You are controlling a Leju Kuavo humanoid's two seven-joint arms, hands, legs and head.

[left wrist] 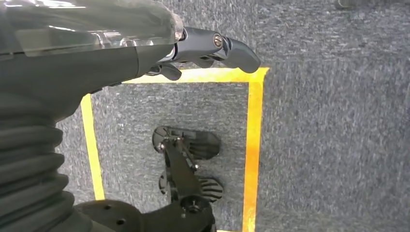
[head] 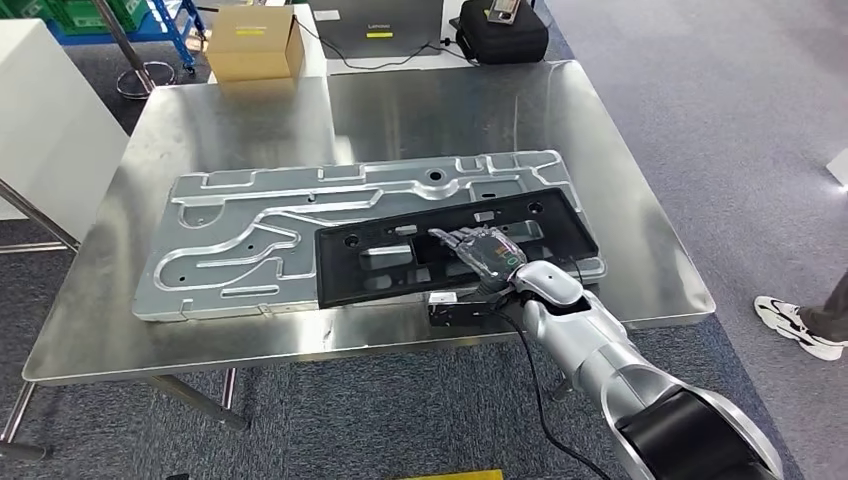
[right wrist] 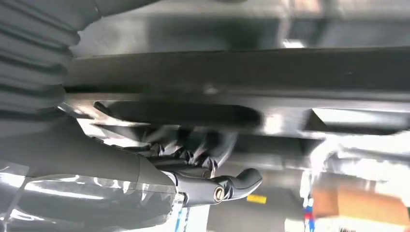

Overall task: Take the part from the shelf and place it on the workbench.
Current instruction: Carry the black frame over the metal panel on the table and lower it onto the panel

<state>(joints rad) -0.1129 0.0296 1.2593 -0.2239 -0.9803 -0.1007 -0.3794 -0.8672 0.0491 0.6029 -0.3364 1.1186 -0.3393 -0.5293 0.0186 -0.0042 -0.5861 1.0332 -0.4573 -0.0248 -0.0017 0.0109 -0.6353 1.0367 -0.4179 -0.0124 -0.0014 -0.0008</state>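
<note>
The black part (head: 455, 247) lies on the 4 o'clock end of a big grey metal plate (head: 300, 235) on the steel surface. The right hand (head: 487, 253) rests on the part's near edge, fingers (right wrist: 193, 157) curled over it in a grip. The left hand (left wrist: 121, 53) hangs over carpet with yellow tape (left wrist: 254, 145), fingers (left wrist: 217, 48) apart, holding nothing. A cardboard box (head: 255, 42) sits past the surface at 11 o'clock.

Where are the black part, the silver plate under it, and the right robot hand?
black part (head: 365, 262), head view, left section of its frame
silver plate (head: 230, 235), head view, grooved left area
right robot hand (head: 487, 252), head view, back of the hand
</note>
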